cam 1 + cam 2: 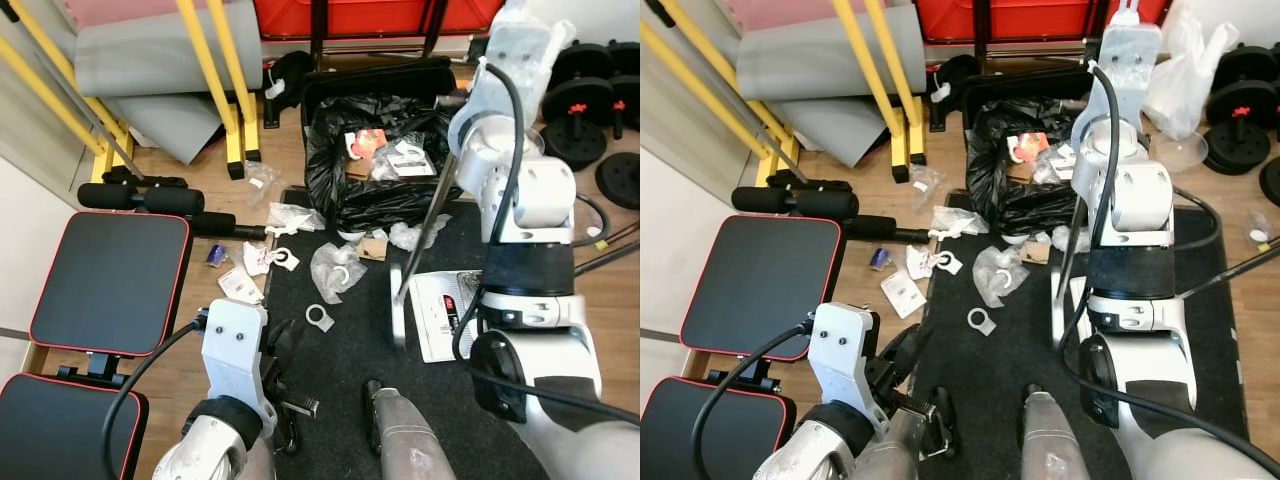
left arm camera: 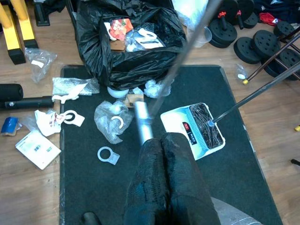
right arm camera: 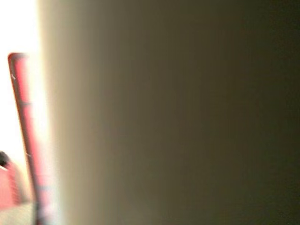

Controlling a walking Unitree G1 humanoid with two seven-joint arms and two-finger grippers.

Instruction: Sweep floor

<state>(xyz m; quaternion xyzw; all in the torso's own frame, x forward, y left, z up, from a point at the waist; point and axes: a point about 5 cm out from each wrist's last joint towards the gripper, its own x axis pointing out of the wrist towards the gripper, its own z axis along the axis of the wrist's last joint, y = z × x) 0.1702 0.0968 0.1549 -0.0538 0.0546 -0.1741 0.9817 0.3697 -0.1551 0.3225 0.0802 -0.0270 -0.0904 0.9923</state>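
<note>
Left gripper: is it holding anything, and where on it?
Left gripper is shut on nothing, and the right one holds the broom; the dustpan lies beside it.

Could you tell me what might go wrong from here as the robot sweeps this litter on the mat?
The broom stands close to the black bin bag, so a stroke could snag or tip it. The clear plastic wrappers are light and may slide off rather than gather. The white ring and leaflets lie toward the mat edge, where they could be missed.
</note>
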